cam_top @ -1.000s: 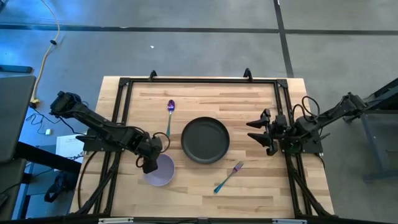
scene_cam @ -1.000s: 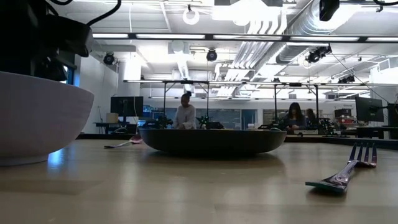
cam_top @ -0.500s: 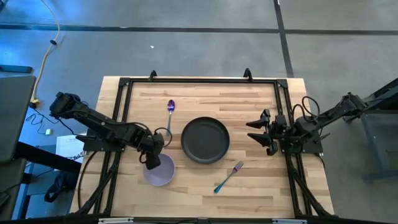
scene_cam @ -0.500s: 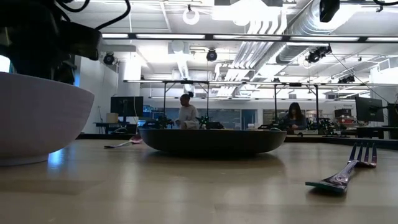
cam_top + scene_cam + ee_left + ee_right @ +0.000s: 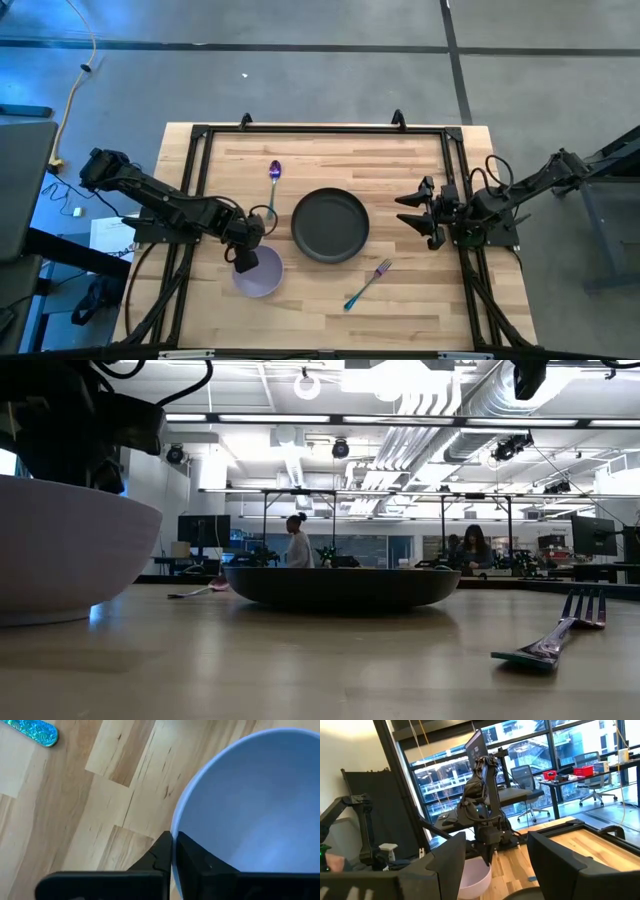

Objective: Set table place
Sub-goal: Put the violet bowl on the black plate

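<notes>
- Left wrist view: my left fingers are clamped on the rim of the lavender bowl, one finger inside the wall, one outside, with the rim pinched between them.
- From above, the left gripper sits at the bowl's far-left edge, at the near-left of the table. The bowl is empty and, as far as I can judge, rests on the wood.
- The relation the next move turns on: the dark grey plate lies to the right of the bowl and slightly farther back, near but apart. It is also empty. I judge a lift and a carry right onto it is what's called for; a thin rim pinch could let the bowl tilt.
- The spoon lies just beyond the gripper, its long axis running front to back, purple head away from me. The left arm is nearer.
- The fork lies near-right of the plate on a diagonal. The right arm is nearer.
- My right gripper waits right of the plate, fingers partly open, holding nothing.
</notes>
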Controlling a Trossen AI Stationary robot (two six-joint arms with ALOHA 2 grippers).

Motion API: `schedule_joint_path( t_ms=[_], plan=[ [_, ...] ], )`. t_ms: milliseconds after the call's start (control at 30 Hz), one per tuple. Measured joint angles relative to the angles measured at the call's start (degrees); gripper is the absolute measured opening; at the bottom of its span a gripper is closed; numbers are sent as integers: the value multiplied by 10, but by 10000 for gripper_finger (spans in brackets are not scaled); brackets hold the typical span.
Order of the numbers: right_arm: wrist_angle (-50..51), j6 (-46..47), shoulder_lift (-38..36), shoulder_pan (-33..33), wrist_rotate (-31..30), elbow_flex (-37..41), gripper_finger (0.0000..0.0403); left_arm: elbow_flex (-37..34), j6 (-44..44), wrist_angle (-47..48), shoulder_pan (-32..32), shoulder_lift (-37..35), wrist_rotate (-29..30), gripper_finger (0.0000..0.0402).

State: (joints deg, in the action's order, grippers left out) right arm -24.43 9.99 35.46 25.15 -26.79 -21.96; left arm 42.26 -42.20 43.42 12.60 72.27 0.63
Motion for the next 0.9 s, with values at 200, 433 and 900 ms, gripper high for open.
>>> schedule_joint_path(
  t_ms=[200,433,900],
  plan=[
    [6,1,0,0,-12,0,204,1,-23,-6,-9,-1,-9,3],
    [12,2,0,0,-14,0,204,38,-24,5,-50,-4,-12,2],
    [16,5,0,0,-14,0,204,129,5,22,-161,13,11,0]
  ],
)
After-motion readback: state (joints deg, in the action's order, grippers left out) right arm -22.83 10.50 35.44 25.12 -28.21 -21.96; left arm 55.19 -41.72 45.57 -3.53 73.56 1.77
